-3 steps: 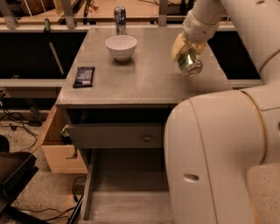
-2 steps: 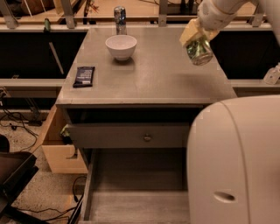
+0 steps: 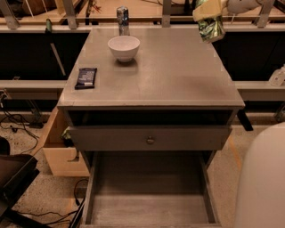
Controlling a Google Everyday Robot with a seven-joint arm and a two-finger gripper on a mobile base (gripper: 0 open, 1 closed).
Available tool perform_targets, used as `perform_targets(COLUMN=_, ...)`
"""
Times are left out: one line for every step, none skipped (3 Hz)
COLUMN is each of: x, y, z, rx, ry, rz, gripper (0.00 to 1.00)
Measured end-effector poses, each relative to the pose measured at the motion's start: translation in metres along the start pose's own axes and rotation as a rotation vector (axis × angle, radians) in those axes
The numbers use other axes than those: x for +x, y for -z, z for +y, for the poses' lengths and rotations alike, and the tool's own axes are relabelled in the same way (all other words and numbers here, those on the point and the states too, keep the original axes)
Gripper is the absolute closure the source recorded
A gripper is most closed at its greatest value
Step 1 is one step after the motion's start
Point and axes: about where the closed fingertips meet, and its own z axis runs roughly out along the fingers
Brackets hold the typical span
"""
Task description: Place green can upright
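Note:
The green can (image 3: 212, 28) hangs in the air above the table's far right corner, tilted, its shiny end pointing down. My gripper (image 3: 207, 10) is shut on the green can from the right, its yellowish fingers (image 3: 204, 10) wrapped around the can's upper part. The arm reaches in from the top right edge of the view. The can is clear of the grey tabletop (image 3: 169, 75).
A white bowl (image 3: 124, 47) stands at the table's far left-middle, a slim silver-and-blue can (image 3: 122, 20) upright behind it. A dark snack bar (image 3: 86, 77) lies near the left edge. Below, one drawer is shut and a lower drawer (image 3: 149, 196) is pulled open. Part of my arm fills the bottom right.
The gripper has carried the green can up and toward the far right corner. The arm has drawn back to the right, uncovering more of the table.

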Motion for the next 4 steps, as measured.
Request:
perform_targets(x=-0.014, y=0.018, z=0.008, rx=-0.115, ry=0.097, rz=-0.161, gripper=1.0)
perform_targets(x=-0.017, y=0.042, z=0.013, rx=-0.174, ry=0.138, rz=-0.298, gripper=1.0)
perform_targets(x=0.007, y=0.044, z=0.018, rx=-0.21, ry=0.113, rz=-0.367, gripper=1.0)
perform_targets(x=0.03, y=0.037, z=0.024, rx=-0.216, ry=0.075, rz=-0.402, gripper=1.0)
